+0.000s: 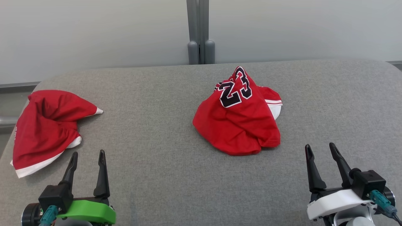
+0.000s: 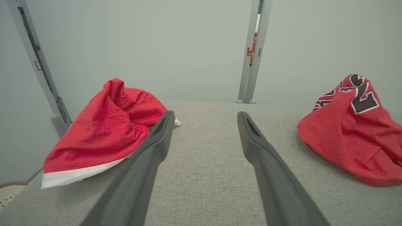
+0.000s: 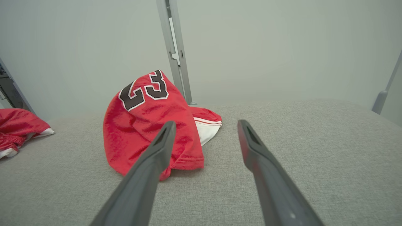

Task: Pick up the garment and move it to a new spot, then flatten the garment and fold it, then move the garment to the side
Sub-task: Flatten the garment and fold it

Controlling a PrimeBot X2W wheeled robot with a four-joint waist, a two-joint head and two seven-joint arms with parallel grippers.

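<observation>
A crumpled red jersey garment [image 1: 238,119] with a black "23" lies heaped near the middle of the grey table [image 1: 157,150]; it also appears at the right of the left wrist view [image 2: 348,125] and left of centre in the right wrist view [image 3: 147,125]. My left gripper [image 1: 88,155] stands open at the lower left, nothing between its fingers [image 2: 157,141]. At the lower right my right gripper [image 1: 320,149] is open and empty too, a little nearer than the jersey and to its right. Both hover apart from the cloth.
A second red garment with white trim [image 1: 47,128] lies bunched at the table's left edge, just beyond my left gripper [image 2: 103,131]. A grey post [image 1: 198,31] rises behind the table against a pale wall. Bare grey cloth lies between the two garments.
</observation>
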